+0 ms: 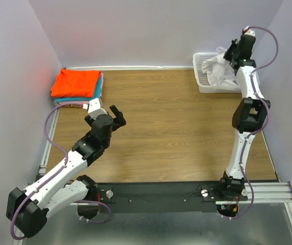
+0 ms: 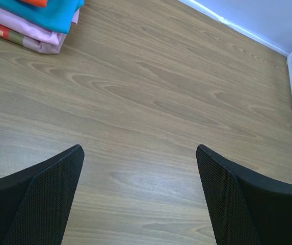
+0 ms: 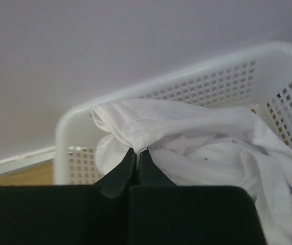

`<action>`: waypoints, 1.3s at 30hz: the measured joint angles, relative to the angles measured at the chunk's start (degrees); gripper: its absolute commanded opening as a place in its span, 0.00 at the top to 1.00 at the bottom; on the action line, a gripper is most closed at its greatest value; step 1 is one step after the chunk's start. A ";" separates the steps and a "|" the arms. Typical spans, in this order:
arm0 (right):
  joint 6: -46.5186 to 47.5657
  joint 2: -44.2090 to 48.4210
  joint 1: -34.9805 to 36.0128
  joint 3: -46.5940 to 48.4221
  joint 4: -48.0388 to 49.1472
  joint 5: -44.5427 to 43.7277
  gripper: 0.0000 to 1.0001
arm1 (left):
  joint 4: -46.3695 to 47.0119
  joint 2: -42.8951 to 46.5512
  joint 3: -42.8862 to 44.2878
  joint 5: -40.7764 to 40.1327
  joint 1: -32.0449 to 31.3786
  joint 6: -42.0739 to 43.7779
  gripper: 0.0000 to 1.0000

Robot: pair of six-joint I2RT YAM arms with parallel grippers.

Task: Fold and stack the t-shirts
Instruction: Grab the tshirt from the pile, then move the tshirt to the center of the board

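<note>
Right gripper (image 3: 136, 152) is pinched shut on a fold of the white t-shirt (image 3: 186, 125), bunched in the mesh basket (image 3: 207, 81) at far right. Left gripper (image 2: 139, 150) is held wide open over the table (image 1: 171, 122), nothing in it. Folded stack (image 1: 77, 84) (orange-red, teal, pink) is parked far left, so those look done imo; white one isn't pulled out or folded yet.

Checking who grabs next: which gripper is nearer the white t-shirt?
Right. The right gripper is shut on the white t-shirt in the basket; the left gripper hangs open above the table, far off near the folded stack.
</note>
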State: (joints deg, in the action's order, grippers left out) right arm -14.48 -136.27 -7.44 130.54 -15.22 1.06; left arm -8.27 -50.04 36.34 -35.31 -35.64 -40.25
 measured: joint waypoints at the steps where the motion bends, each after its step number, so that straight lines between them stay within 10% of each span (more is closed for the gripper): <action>1: -0.26 2.99 0.15 -0.59 0.15 1.05 1.00 | -0.07 0.02 0.00 0.28 0.00 0.15 0.02; 15: -0.52 30.12 14.25 -3.67 0.17 9.35 1.00 | -1.36 9.01 0.74 6.16 0.00 0.02 0.02; 26: -11.19 32.98 26.88 6.82 1.46 30.34 0.96 | -5.25 20.04 -2.40 10.88 0.00 -5.11 0.02; 34: -8.94 50.56 28.02 -32.94 3.26 20.59 0.82 | -12.90 22.40 -2.91 10.56 0.00 -12.83 0.02; 38: -9.81 60.41 27.58 -60.52 2.97 -0.61 0.01 | -18.43 22.23 -2.93 9.57 0.00 -17.29 0.02; 39: -10.93 61.29 27.10 -65.40 2.27 -4.87 0.00 | -19.30 22.05 -2.93 9.40 0.00 -18.05 0.02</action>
State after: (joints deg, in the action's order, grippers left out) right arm -25.41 -74.98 19.66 65.14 -12.95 -3.81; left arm -27.57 -27.99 33.41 -25.91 -35.64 -58.30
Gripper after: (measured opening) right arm 0.620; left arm 0.984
